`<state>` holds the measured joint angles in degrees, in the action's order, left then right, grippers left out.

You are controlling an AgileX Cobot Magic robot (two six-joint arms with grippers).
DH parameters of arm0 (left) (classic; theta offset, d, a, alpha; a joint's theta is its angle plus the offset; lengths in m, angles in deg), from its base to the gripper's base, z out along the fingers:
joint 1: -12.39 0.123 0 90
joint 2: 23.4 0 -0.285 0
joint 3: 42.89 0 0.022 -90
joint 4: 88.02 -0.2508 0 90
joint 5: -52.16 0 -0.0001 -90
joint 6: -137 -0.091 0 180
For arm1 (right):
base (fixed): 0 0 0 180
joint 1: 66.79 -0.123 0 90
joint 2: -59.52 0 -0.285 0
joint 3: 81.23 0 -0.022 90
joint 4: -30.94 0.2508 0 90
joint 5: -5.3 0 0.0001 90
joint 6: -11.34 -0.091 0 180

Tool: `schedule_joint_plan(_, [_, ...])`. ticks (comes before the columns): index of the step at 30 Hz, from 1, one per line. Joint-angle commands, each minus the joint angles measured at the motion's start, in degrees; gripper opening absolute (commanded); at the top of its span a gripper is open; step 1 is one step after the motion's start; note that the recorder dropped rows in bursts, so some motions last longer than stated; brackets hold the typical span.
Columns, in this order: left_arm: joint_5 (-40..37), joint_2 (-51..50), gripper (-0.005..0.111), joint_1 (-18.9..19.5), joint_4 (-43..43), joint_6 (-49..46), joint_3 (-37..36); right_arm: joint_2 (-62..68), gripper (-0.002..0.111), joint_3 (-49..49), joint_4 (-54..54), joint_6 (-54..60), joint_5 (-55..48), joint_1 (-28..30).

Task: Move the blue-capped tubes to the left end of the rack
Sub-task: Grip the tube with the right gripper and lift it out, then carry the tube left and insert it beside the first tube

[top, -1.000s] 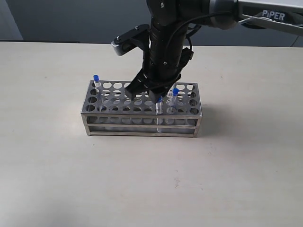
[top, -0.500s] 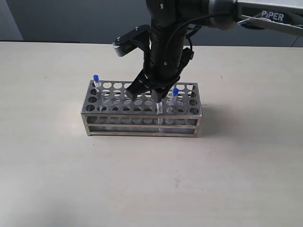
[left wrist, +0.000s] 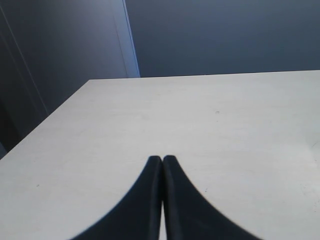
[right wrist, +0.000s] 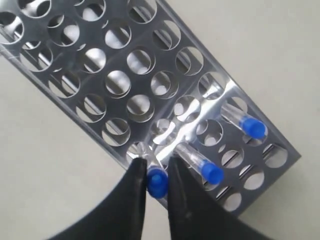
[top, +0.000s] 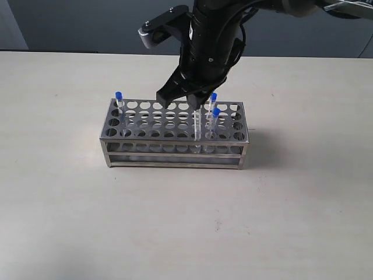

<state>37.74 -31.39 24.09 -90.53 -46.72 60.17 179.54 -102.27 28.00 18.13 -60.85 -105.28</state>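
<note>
Right wrist view shows right claw (right wrist: 156, 169) pinching blue-capped tube (right wrist: 157, 183).

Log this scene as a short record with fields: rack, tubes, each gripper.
rack: steel test-tube rack, standing on the table
left end: one blue-capped tube in the back corner hole
right end: two blue-capped tubes in their holes
right gripper: shut on the held tube at its cap; the tube's lower part is inside the rack
left gripper: shut, empty, over bare table
</note>
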Motion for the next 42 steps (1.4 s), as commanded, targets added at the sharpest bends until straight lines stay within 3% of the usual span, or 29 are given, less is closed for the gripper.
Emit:
schedule_joint_plan(1, [0.68, 0.21, 0.000, -0.45, -0.06, 0.21, -0.29, -1.82, -0.001, 0.23, -2.09, 0.28, 1.11, 0.15])
schedule_joint_plan(19, [0.68, 0.21, 0.000, -0.45, -0.06, 0.21, -0.29, -5.93, -0.001, -2.58, -2.95, 0.66, 2.46, 0.15])
schedule_joint_plan(24, [0.68, 0.21, 0.000, -0.45, -0.06, 0.21, -0.29, -5.93, -0.001, -5.06, 1.24, 3.42, 2.71, 0.04])
schedule_joint_plan(32, [0.68, 0.21, 0.000, -0.45, -0.06, 0.21, -0.29, -4.62, -0.001, -5.68, 8.41, 13.52, 11.92, -3.33])
schedule_joint_plan(42, [0.68, 0.21, 0.000, -0.45, -0.06, 0.21, -0.29, 0.43, -0.001, -5.68, 8.65, 19.58, 18.94, -6.10])
